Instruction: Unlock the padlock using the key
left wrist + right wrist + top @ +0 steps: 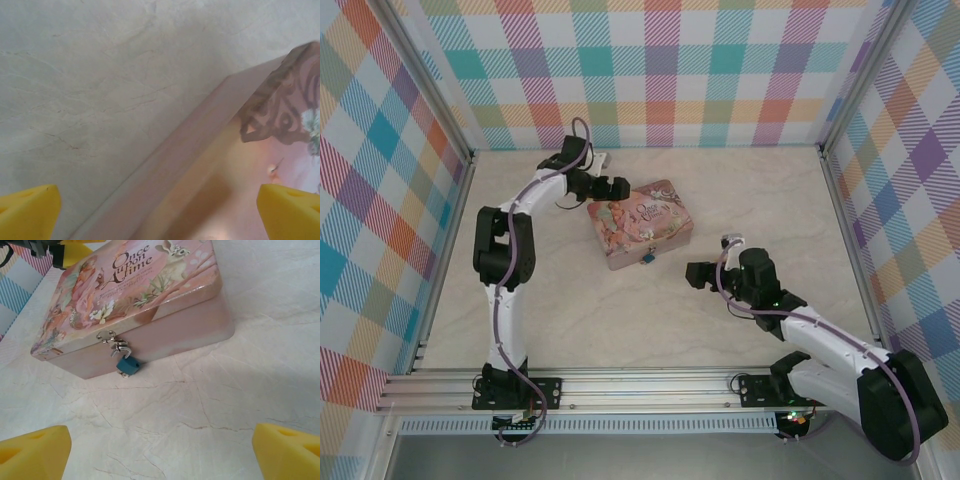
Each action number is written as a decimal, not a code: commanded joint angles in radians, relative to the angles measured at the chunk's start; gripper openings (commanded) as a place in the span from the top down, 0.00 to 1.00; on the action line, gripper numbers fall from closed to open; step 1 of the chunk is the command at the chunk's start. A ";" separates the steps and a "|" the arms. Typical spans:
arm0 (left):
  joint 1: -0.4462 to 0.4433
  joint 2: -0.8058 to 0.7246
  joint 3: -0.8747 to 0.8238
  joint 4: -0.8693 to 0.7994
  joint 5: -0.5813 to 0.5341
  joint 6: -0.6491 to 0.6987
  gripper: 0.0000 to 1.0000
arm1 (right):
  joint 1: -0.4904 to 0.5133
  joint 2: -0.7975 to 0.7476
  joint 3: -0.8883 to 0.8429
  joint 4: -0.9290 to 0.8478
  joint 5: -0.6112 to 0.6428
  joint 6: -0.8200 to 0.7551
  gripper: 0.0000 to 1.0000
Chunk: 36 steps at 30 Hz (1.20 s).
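Right wrist view: I see the padlock (126, 365) hanging from the latch (112, 340) on the front wall of the pink tin (135, 285), its blue body low against that wall. The right gripper (160, 450) faces it from nearby, fingers spread wide, holding nothing. In the top view, the left gripper (617, 187) sits at the tin's far-left corner. Its wrist view shows the fingers equally wide apart, one over the table (100, 75), the other over the lid.

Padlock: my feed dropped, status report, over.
Left gripper open at tin far corner. Right gripper open, facing padlock, apart. Padlock hangs on tin's hasp, looks locked. Nothing between.
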 commanded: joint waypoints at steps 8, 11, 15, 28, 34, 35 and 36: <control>-0.023 0.004 -0.062 -0.112 0.013 0.154 0.17 | -0.031 0.024 -0.004 0.044 -0.122 0.013 0.00; -0.037 -0.021 -0.128 -0.095 -0.022 0.154 0.20 | -0.057 0.064 -0.028 0.158 -0.234 0.024 0.00; -0.054 -0.080 -0.246 -0.027 -0.052 0.140 0.23 | -0.093 0.144 -0.082 0.379 -0.365 0.067 0.00; -0.110 -0.206 -0.431 0.072 -0.123 0.091 0.27 | -0.096 0.594 0.002 0.836 -0.590 0.117 0.10; -0.115 -0.210 -0.421 0.072 -0.128 0.080 0.27 | -0.077 0.711 0.016 0.942 -0.590 0.135 0.12; -0.115 -0.210 -0.418 0.072 -0.129 0.079 0.27 | -0.069 0.710 0.020 0.924 -0.586 0.126 0.12; -0.115 -0.209 -0.415 0.073 -0.130 0.077 0.27 | -0.062 0.710 0.028 0.898 -0.583 0.115 0.12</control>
